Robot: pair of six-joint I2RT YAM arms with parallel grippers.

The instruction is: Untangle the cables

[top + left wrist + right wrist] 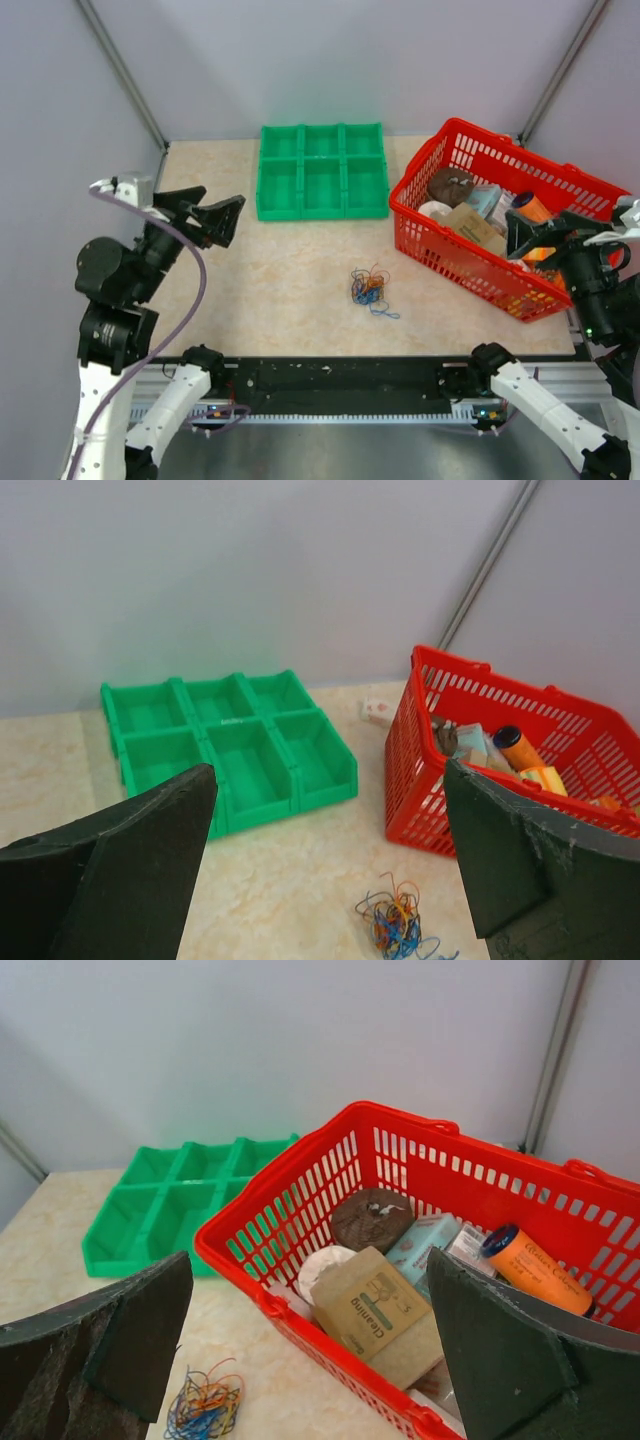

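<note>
The cables are a small tangle of thin blue, orange, yellow and dark wires lying on the table near the middle. The tangle also shows low in the left wrist view and at the lower left of the right wrist view. My left gripper is open and empty, raised over the table's left side, well away from the tangle. My right gripper is open and empty, held above the red basket at the right.
A green six-compartment tray sits at the back of the table. A red basket at the right holds a brown box, an orange bottle and other items. A small white object lies beside the basket. Grey walls surround the table.
</note>
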